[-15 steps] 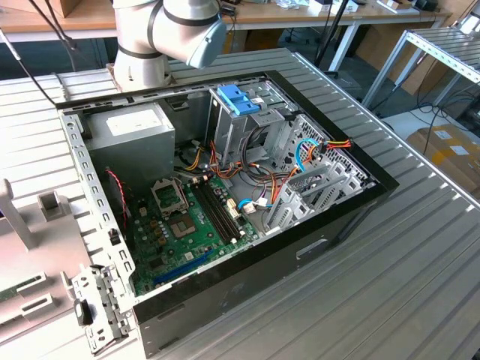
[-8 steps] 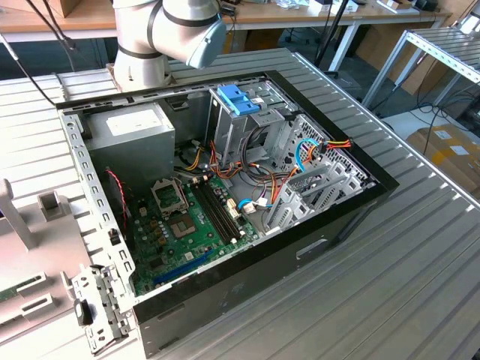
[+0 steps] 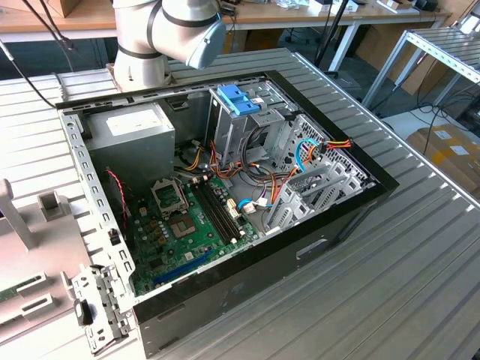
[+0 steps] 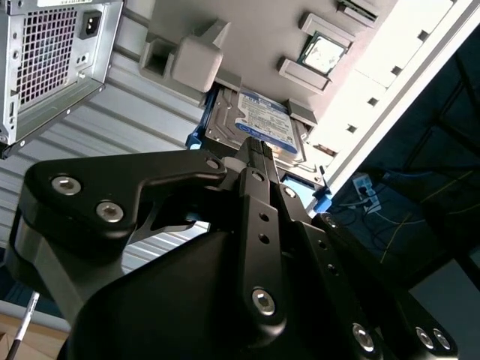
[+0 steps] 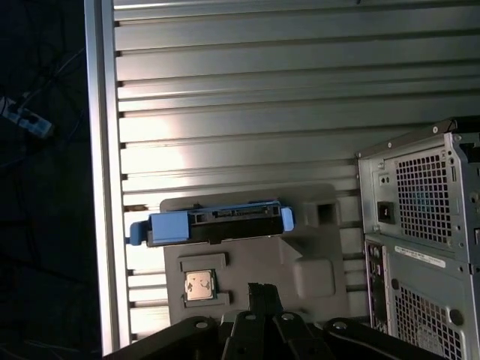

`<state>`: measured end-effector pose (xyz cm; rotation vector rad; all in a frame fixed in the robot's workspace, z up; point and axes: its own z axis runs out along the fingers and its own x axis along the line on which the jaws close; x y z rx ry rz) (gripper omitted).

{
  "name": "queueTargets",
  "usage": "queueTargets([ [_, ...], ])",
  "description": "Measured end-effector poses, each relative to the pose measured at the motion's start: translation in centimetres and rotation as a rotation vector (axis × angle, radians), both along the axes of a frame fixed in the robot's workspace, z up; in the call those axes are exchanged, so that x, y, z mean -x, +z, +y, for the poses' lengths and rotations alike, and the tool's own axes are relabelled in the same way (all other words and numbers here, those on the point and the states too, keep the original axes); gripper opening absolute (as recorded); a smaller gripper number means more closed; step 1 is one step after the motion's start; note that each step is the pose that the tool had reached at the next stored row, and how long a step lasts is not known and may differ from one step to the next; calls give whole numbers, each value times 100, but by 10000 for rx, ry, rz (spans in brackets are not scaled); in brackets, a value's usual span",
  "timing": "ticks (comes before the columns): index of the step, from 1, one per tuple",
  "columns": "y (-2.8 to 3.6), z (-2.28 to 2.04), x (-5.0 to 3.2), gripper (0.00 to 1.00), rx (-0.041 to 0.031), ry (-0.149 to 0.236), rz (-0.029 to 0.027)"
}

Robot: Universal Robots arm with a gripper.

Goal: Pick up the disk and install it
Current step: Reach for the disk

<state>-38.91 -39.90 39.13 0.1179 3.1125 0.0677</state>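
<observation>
1. At the exterior view's left, a grey tray point(image 3: 52, 247) sits on the ribbed metal table point(image 3: 405, 285). It is close to the table's edge and just beside the rear panel of the open computer case point(image 3: 225, 292).
2. In both wrist views the disk point(image 4: 259, 120) point(image 5: 214, 225) stands on its long edge on that tray, white-and-blue label facing sideways. It has a blue side piece at each end. One of these pieces reaches past the tray's rim toward the table's edge rail.
3. A processor chip point(image 5: 199, 285) rests in a square pocket of the same tray, just beside the disk.
4. My gripper point(image 4: 253, 148) hangs over the tray, pointing toward the disk. My two fingers are pressed together with nothing between them. In the first wrist view their tips sit on the chip's side of the disk, apart from it.
5. Further right in the exterior view, my arm point(image 3: 172, 30) rises from the table behind the case.
6. A grey power-supply box point(image 3: 131, 135) with a white sticker fills the case corner nearest my arm's base.
7. Next comes the green motherboard point(image 3: 184, 225), lying flat on the case floor.
8. Right of it stands the metal drive cage point(image 3: 240, 131), topped by a light-blue latch point(image 3: 238, 99). Orange, red and blue cables point(image 3: 281, 180) run through the bays beside it.
</observation>
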Motion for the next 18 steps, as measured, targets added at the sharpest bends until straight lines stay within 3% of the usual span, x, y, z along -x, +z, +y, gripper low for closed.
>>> queueTargets([
  [18, -2, 0, 194, 11, 0, -1, 0],
])
